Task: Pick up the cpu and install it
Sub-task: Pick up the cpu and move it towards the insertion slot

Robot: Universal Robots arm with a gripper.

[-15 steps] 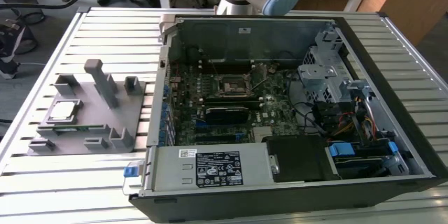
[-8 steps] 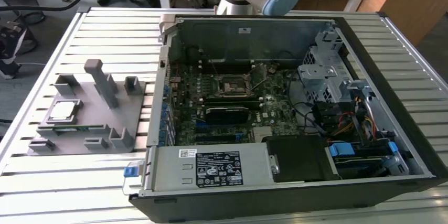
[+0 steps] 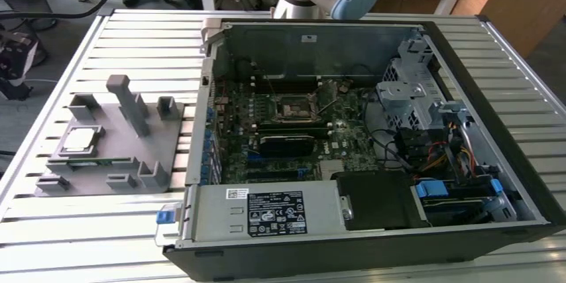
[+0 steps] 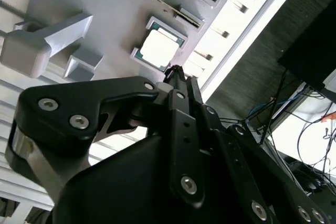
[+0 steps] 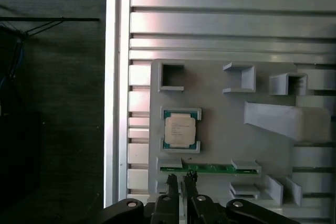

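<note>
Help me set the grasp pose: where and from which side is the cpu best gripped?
Probably straight down from above: the cpu lies flat, metal top up, in the grey holder. Pinch two opposite thin edges where the holder's raised lips leave them free.

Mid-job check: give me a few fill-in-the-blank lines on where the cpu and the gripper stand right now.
1. The cpu rests on the grey fixture, ____ the computer case.
2. The memory stick beside the cpu is coloured ____.
3. The gripper holds ____.
Missing words: outside; green; nothing.
</note>
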